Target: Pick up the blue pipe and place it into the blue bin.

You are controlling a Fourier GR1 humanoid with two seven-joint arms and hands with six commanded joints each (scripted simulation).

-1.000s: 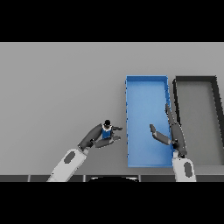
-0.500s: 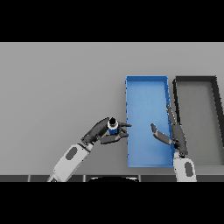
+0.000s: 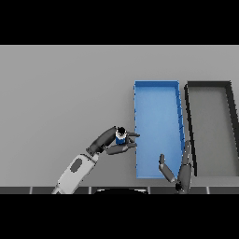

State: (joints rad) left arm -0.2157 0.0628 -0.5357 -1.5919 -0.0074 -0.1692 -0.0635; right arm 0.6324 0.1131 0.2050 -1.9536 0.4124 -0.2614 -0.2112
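Beside the blue bin (image 3: pixel 157 116), the left hand (image 3: pixel 113 141) grips the blue pipe (image 3: pixel 121 137).

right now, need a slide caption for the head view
Left hand carries the small blue pipe at the blue rectangular bin's left edge; right hand draws back toward the table's near edge.

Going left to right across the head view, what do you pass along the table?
Left hand → blue pipe held in it → blue bin → right hand at the bin's near right corner → dark bin.
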